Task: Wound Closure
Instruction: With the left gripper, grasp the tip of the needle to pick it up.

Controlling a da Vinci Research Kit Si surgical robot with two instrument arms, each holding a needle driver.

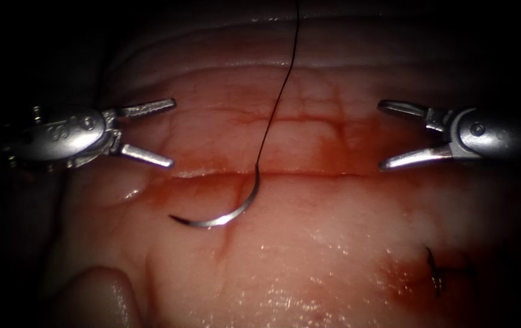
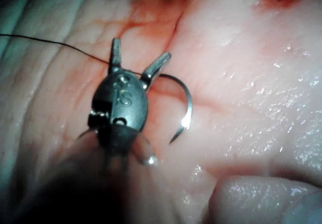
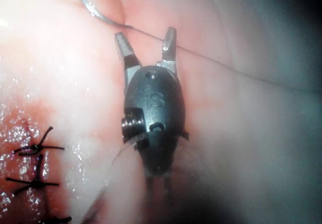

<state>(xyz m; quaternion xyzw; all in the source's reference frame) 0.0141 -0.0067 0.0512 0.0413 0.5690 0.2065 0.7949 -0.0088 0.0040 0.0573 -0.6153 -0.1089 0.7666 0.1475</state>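
Needle: curved steel needle (image 1: 221, 215) lies free on the pink tissue (image 1: 333, 255), between both tools, black thread (image 1: 279, 97) trailing away.
Left tool (image 1: 172, 135): jaws wide, empty.
Right tool (image 1: 381, 135): jaws wide, empty.
Right wrist view: dark knotted stitches (image 3: 35, 166).

The letters "IS" stand embossed on the right tool (image 3: 147, 41)'s wrist housing.

The left pincer (image 1: 158, 132) and the right pincer (image 1: 394, 136) are of grey metal with a dull shine, and their jaws look ridged on the inner faces. The curved needle (image 1: 221, 217) is smooth, bright steel that gives back the light, while the thread (image 1: 279, 100) is thin, dark and matt. The tissue (image 1: 333, 261) looks soft and wet, glossy with small glints, stained by red fluid (image 1: 297, 136), and the knotted stitches (image 3: 36, 166) are dark and matt.
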